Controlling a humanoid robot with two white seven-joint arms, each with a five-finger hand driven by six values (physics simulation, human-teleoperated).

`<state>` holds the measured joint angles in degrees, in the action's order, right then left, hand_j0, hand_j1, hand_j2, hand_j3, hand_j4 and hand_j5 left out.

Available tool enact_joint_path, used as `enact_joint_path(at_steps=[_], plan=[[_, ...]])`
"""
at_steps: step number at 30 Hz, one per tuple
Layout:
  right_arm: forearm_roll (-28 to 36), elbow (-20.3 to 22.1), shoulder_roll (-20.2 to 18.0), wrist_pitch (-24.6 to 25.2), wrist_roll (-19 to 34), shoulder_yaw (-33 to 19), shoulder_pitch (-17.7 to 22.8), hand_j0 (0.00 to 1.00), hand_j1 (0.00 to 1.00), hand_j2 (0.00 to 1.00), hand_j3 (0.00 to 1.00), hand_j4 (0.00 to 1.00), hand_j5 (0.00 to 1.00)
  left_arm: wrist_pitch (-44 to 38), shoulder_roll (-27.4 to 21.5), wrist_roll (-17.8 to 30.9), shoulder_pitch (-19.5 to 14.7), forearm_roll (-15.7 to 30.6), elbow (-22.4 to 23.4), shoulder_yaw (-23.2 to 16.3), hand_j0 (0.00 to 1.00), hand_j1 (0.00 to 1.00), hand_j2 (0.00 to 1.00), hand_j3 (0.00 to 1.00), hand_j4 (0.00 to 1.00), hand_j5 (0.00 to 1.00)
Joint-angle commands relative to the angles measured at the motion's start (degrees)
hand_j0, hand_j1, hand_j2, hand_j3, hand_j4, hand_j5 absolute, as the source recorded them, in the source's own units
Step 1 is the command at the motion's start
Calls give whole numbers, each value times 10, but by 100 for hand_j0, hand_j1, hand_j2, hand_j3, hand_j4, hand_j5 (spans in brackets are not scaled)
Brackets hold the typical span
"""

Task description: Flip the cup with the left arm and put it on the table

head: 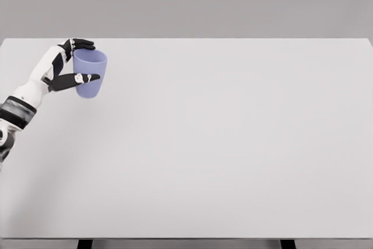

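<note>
Left hand [74, 62] was what I checked first from my station: it had the cup [90, 73] clamped, one dark finger [83, 44] hooked over the far rim and the thumb [87, 77] pressed across the near wall, so the hand was closed on it rather than spread. The cup was lavender, sitting at the far left of the white table [221, 144], close to the back edge. Its wider, open mouth faced up and the body tapered down, so I judged the flip itself done and the placing step in hand. I could not tell from the head view whether the base was already touching the tabletop or hanging just above it; no clear shadow gap showed.

My right arm was out of view.

To finish well, I reckoned on lowering straight down with the wrist level, keeping the base flat to the surface so it would not land on an edge and rock. I meant to loosen the thumb and finger together, then draw the hand away to the left and slightly upward, since a finger dragging the rim could tip a light cup.
</note>
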<state>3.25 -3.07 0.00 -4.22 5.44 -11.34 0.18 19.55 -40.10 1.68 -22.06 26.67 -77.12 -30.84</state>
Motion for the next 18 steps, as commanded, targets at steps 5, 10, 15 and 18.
enact_joint_path(at_steps=[5, 10, 15, 18], plan=[[0, 0, 0, 0, 0, 0, 0, 100, 100, 100, 100, 100, 100, 4, 41, 0, 4, -50, 16, 35, 65, 65, 65, 65, 65, 65], [0, 0, 0, 0, 0, 0, 0, 100, 100, 100, 100, 100, 100, 5, 79, 0, 22, -104, 28, 74, 65, 65, 65, 65, 65, 65], [0, 0, 0, 0, 0, 0, 0, 100, 100, 100, 100, 100, 100, 10, 97, -2, 23, -115, 44, 83, 65, 65, 65, 65, 65, 65], [0, 0, 0, 0, 0, 0, 0, 100, 100, 100, 100, 100, 100, 36, 127, -1, 23, -153, 69, 109, 65, 65, 65, 65, 65, 65]])
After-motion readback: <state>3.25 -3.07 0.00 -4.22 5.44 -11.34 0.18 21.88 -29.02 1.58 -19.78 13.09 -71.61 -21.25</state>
